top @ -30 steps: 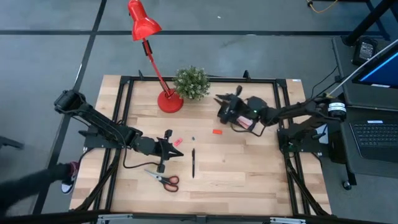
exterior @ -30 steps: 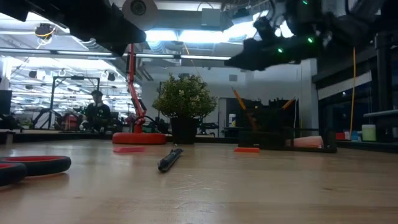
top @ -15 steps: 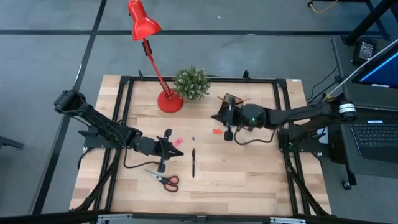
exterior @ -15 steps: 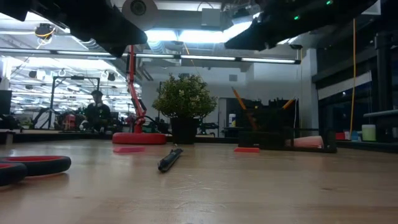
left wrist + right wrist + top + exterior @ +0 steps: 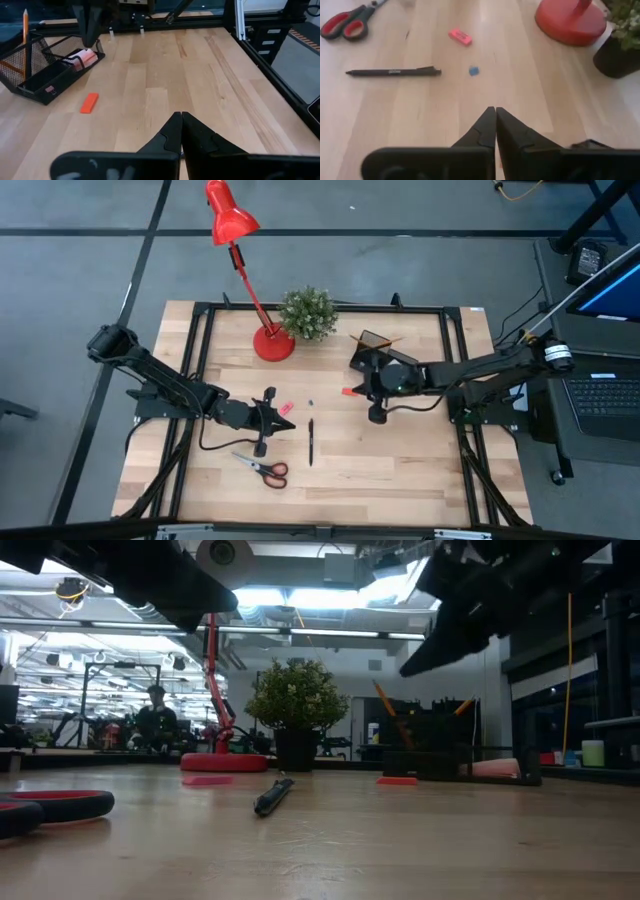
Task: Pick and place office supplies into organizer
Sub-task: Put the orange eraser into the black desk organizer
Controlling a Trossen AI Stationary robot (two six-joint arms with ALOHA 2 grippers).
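The black mesh organizer (image 5: 50, 67) stands at the far right, holding an orange pencil (image 5: 24, 30) and a pink sticky-note pad (image 5: 82, 56). A red eraser (image 5: 89, 102) lies on the table before it. A pink eraser (image 5: 460, 36), a black pen (image 5: 395, 72) and red-and-black-handled scissors (image 5: 345, 22) lie mid-table. My right gripper (image 5: 495, 112) is shut and empty, slanting down over the table beside the organizer (image 5: 385, 352). My left gripper (image 5: 180, 117) is shut and empty, hovering near the pink eraser (image 5: 285, 408).
A red desk lamp's base (image 5: 273, 343) and a small green potted plant (image 5: 307, 313) stand at the far edge. A tiny blue scrap (image 5: 473, 71) lies by the pen. A black frame (image 5: 240, 25) borders the table. A person (image 5: 155, 715) sits far behind in the room.
My right gripper has swung away from above the organizer toward the table's near edge and now slants more steeply down over the table.
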